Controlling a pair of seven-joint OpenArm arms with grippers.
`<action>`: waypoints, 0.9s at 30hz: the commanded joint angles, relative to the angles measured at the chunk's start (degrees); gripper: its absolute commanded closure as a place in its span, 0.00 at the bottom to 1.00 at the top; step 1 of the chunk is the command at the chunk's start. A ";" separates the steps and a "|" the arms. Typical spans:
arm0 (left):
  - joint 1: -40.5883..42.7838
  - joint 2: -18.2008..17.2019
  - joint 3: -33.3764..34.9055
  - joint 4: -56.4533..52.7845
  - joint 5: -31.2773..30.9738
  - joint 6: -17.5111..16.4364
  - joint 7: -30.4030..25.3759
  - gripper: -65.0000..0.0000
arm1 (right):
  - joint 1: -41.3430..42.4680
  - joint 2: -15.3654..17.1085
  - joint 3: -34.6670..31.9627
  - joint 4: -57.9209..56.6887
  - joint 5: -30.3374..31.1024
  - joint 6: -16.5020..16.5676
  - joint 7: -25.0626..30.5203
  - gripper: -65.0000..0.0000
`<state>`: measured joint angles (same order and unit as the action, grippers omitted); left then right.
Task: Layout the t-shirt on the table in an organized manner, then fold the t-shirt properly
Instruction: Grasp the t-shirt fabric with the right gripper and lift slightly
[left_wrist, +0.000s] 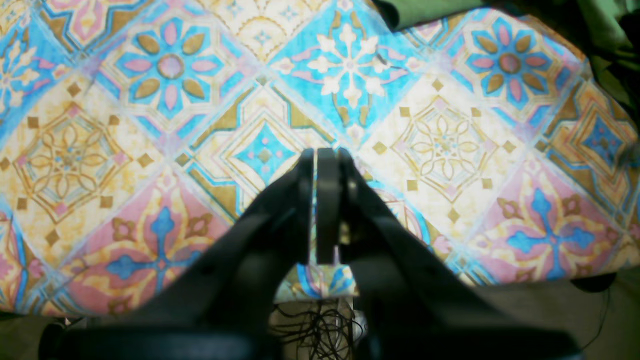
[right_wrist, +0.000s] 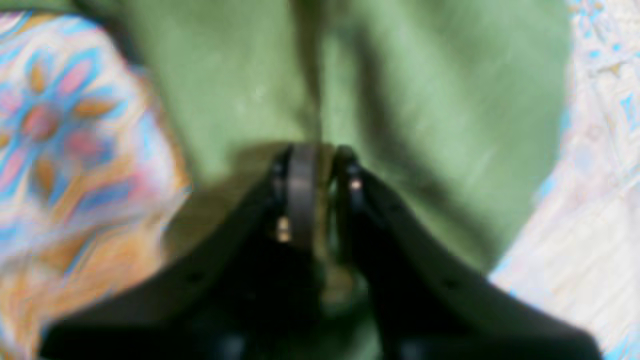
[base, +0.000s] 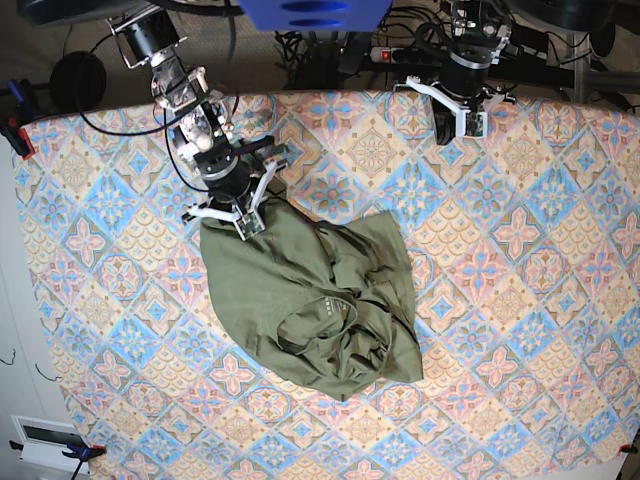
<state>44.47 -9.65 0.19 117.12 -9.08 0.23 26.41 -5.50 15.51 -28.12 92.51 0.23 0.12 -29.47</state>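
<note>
Olive t-shirt in right fingers.

Both arms are black with silver joints and trailing black cables. The right gripper has white jaw brackets, black fingers and brass screws; the left gripper looks alike.

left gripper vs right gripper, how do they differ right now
The right gripper is down at the edge of the t-shirt, its jaws shut on the olive cloth; the left gripper holds nothing. The right gripper is over the far end of the crumpled shirt; the left gripper hangs near the table's far edge, well clear of the shirt. Both have their jaws shut.
</note>
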 joint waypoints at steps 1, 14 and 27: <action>0.41 -0.06 0.03 0.99 -0.19 0.08 -1.14 1.00 | 0.97 0.27 0.29 0.46 -0.19 -0.34 1.39 0.99; 0.41 -0.15 -0.05 0.99 -0.19 0.08 -1.14 1.00 | -2.99 0.36 0.56 11.09 -0.10 -0.34 1.30 0.99; 0.41 -0.06 -0.05 0.99 -0.19 0.08 -1.14 1.00 | -3.25 0.36 0.82 10.30 -0.36 -0.60 -7.32 0.54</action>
<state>44.49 -9.63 0.23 117.12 -9.10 0.23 26.41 -9.47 15.55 -27.68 102.00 0.21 -0.27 -38.13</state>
